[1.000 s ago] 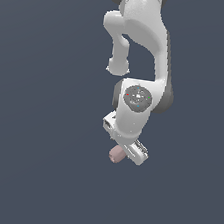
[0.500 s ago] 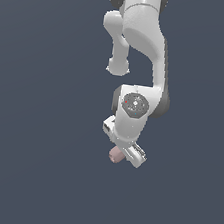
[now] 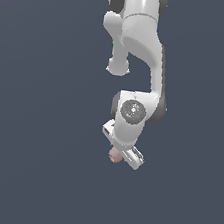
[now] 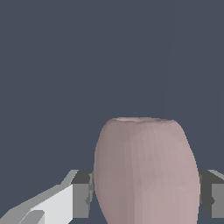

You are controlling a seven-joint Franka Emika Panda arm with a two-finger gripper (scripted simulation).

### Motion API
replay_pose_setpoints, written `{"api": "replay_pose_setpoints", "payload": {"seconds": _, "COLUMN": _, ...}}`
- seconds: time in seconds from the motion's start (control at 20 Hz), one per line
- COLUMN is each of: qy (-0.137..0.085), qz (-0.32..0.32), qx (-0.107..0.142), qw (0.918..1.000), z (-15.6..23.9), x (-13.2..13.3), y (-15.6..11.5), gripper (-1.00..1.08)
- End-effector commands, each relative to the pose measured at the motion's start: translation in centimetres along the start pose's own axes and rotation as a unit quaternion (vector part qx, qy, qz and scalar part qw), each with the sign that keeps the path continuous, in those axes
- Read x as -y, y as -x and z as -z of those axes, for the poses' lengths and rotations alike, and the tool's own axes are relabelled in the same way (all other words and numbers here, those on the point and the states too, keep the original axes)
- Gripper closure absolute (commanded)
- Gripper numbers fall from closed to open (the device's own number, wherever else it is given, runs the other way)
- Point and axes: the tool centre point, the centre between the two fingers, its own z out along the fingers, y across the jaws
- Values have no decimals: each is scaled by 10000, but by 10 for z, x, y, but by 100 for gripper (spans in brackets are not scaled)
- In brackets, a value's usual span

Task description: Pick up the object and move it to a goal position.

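Observation:
The object (image 4: 144, 170) is a dull pinkish-brown egg-like lump. In the wrist view it fills the space between my two fingers, with a dark pad (image 4: 83, 192) on each side. In the exterior view the object (image 3: 114, 155) shows as a small pink lump partly hidden behind the white hand. My gripper (image 3: 117, 158) is open around it, and it rests on the surface under the white arm.
Plain dark grey-blue surface (image 3: 33, 148) fills both views. The white arm (image 3: 138, 47) comes down from the top of the exterior view. No other objects show.
The arm has come down slightly, and the wrist has turned a little. The object has stayed in place and is not yet held in the gripper.

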Motion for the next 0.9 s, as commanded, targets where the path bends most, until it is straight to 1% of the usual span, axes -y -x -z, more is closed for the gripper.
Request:
{"api": "replay_pose_setpoints", "payload": {"seconds": 0.0, "qy": -3, "qz": 0, "qx": -2, "qw": 10000, "z": 0, "x": 0, "y": 0, "gripper": 108}}
{"api": "replay_pose_setpoints", "payload": {"seconds": 0.55, "qy": -3, "qz": 0, "qx": -2, "qw": 10000, "z": 1, "x": -1, "y": -1, "gripper": 108}}
{"api": "replay_pose_setpoints", "payload": {"seconds": 0.7, "qy": -3, "qz": 0, "qx": -2, "qw": 10000, "z": 4, "x": -7, "y": -4, "gripper": 108}}
{"api": "replay_pose_setpoints", "payload": {"seconds": 0.85, "qy": -3, "qz": 0, "qx": -2, "qw": 10000, "z": 10, "x": -19, "y": -10, "gripper": 108}}
